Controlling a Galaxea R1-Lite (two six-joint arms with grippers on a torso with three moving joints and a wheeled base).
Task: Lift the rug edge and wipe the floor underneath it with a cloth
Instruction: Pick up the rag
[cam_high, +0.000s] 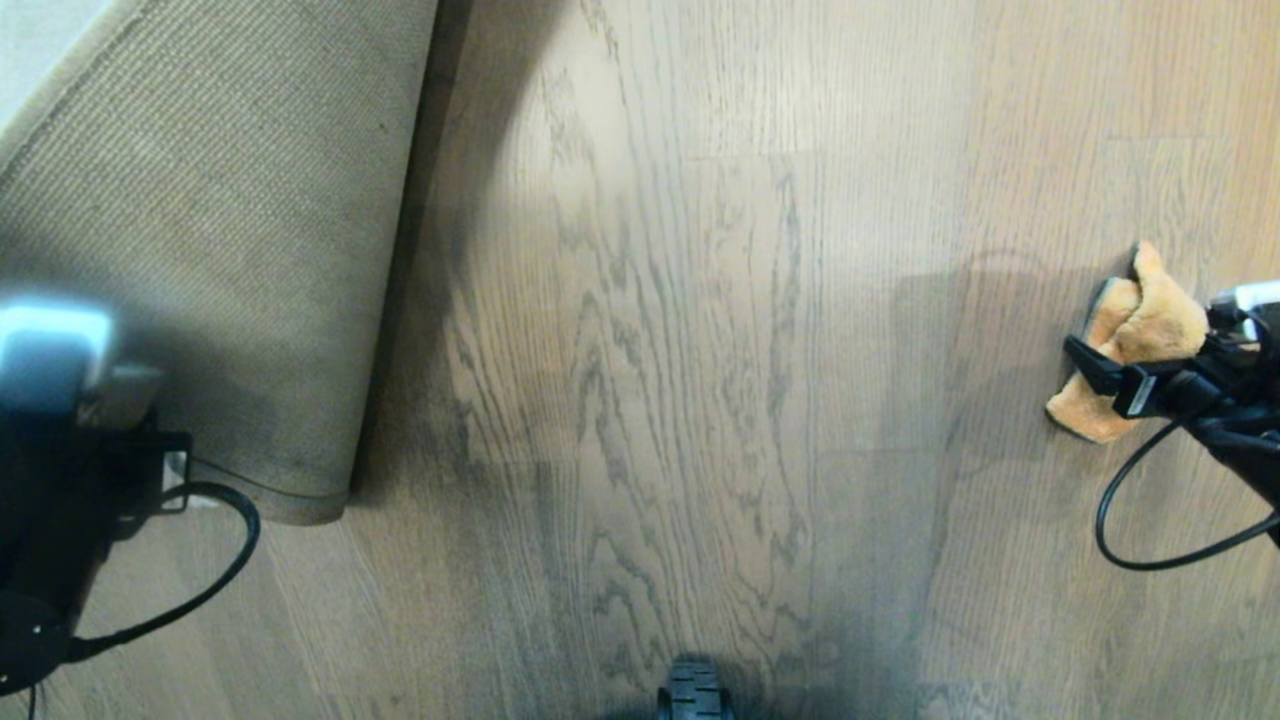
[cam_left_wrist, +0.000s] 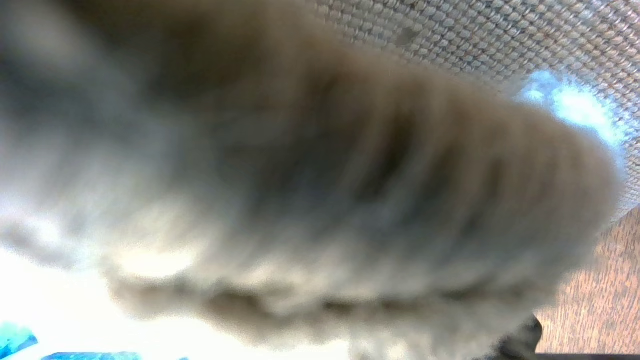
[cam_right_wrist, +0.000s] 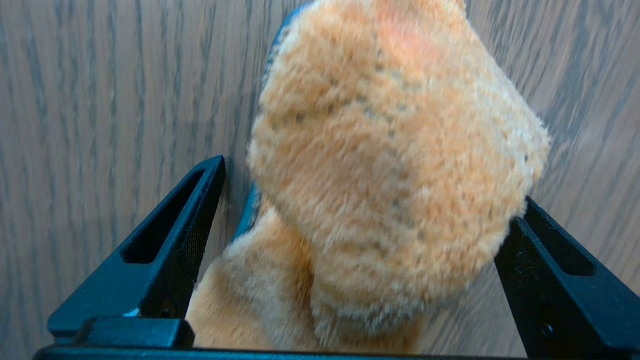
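While the rug edge (cam_high: 300, 480) is held raised at about nine o'clock in the head view, its tan mesh backing turned up and a strip of the floor (cam_high: 640, 350) bared beside it, the step in hand appears to be the pick-up of the cloth (cam_high: 1135, 340), ahead of any wiping. The left gripper (cam_high: 150, 470) sits at the rug's lower corner; its wrist view is filled with blurred pile (cam_left_wrist: 310, 190), and its jaws seem narrowed on the rug edge, though the contact itself is hidden. The right gripper (cam_right_wrist: 360, 240), at three o'clock, stands with jaws wide, one finger on each side of the bunched cloth. The cloth rests on the floor, well apart from the rug, between the jaws and not yet pinched. The next move calls for closing on the cloth, then carrying it toward nine o'clock to the bared strip.
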